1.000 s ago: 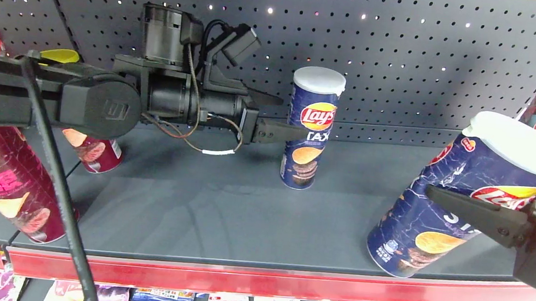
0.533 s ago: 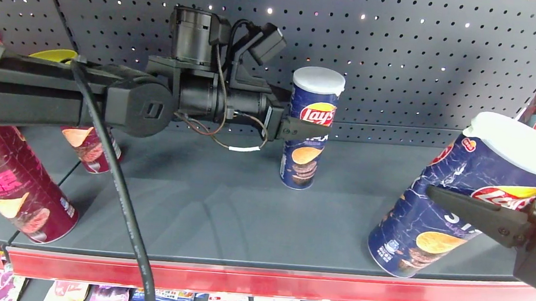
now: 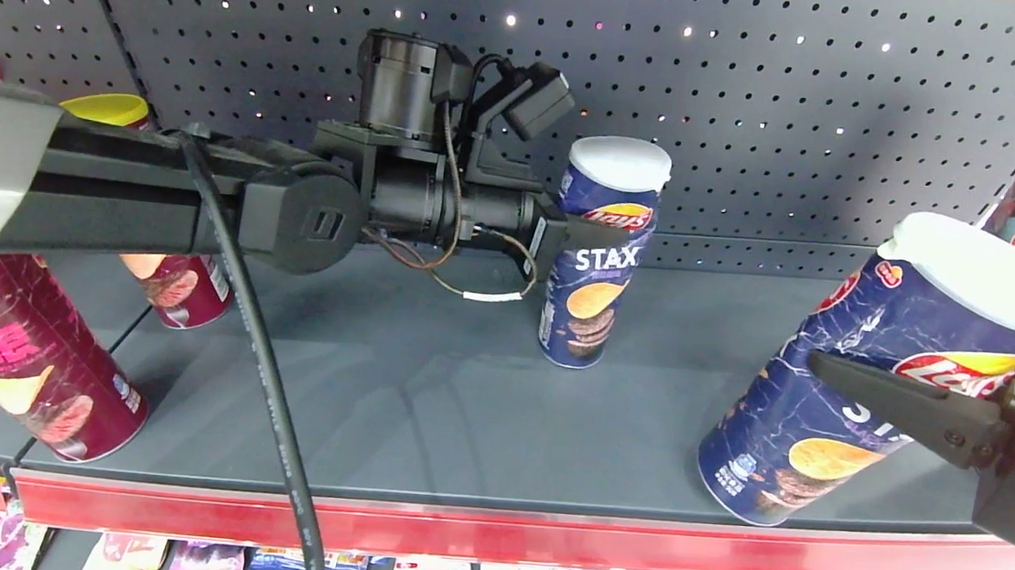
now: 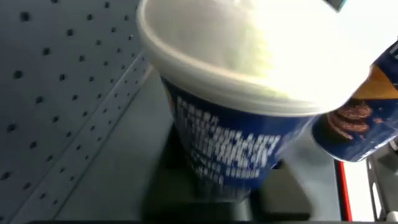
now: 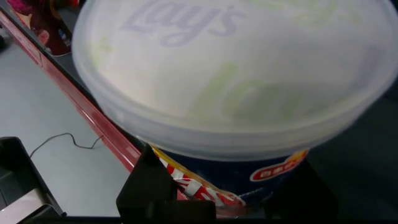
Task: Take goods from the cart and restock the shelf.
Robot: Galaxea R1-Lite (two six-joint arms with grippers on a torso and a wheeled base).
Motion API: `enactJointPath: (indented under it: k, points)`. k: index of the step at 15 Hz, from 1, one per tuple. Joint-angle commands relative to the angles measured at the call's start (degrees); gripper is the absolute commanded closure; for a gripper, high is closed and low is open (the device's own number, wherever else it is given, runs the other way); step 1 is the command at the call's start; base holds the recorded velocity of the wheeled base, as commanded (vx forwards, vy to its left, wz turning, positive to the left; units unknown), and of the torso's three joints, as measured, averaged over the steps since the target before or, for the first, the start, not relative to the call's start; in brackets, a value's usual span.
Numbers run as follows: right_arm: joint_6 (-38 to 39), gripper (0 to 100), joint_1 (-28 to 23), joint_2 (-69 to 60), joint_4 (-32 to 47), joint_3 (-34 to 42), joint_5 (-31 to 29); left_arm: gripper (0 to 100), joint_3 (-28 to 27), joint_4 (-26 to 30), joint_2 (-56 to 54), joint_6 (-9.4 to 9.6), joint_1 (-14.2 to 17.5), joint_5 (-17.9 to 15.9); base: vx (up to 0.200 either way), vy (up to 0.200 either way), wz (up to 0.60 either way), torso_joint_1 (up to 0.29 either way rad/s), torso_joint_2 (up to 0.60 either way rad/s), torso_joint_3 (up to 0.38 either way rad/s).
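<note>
Tip-over risk: far blue can (image 3: 595, 283) leans right with left gripper (image 3: 609, 230) around it, clamp state unclear; any push could topple it. Right gripper (image 3: 851, 352) clamps near blue can (image 3: 788, 438), tilted at shelf (image 3: 423, 406) front edge; releasing now could drop it.

The middle can (image 3: 593, 306) is showing dark blue with a white lid and a red-and-yellow logo. The near can (image 3: 788, 438) is carrying the same blue, with pale marble veins. The left can (image 3: 40, 373) is showing maroon. The shelf (image 3: 423, 406) is looking dark grey, its front edge red.
</note>
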Motion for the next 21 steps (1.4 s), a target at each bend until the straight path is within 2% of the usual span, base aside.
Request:
enactJointPath:
  k: [1, 8, 10, 12, 14, 16, 21]
  points:
    - [0.0, 100, -0.8, 0.1, -0.1, -0.1, 0.0, 100, 0.4, -0.1, -0.1, -0.05, -0.1, -0.1, 0.0, 0.0, 0.0, 0.0, 0.0, 0.0]
    - [0.0, 100, -1.0, 0.0, -0.1, -0.4, 0.2, 100, 8.6, -0.1, -8.9, 0.13, 0.8, -3.9, 0.0, 0.0, 0.0, 0.0, 0.0, 0.0]
    - [-0.1, 100, -1.0, 0.0, 0.0, -0.4, 0.2, 100, 12.0, -0.2, -12.1, 0.48, 0.4, -7.0, 0.0, 0.0, 0.0, 0.0, 0.0, 0.0]
    - [-0.1, 100, -0.8, 0.0, 0.0, -0.6, 0.3, 100, 16.8, -0.2, -14.3, 1.8, -0.2, -8.2, 0.0, 0.0, 0.0, 0.0, 0.0, 0.0]
    - [-0.1, 100, -0.8, 0.0, 0.0, -0.8, 0.3, 100, 20.5, -0.2, -15.9, 4.35, -0.6, -9.8, 0.0, 0.0, 0.0, 0.0, 0.0, 0.0]
    - [-0.1, 100, -0.8, -0.1, 0.0, -0.7, 0.3, 100, 22.3, -0.2, -16.8, 4.96, -1.4, -9.8, 0.0, 0.0, 0.0, 0.0, 0.0, 0.0]
    - [-0.1, 100, -0.8, -0.2, 0.0, -0.8, 0.3, 100, 24.9, -2.0, -16.9, 5.14, -3.4, -9.5, 0.0, 0.0, 0.0, 0.0, 0.0, 0.0]
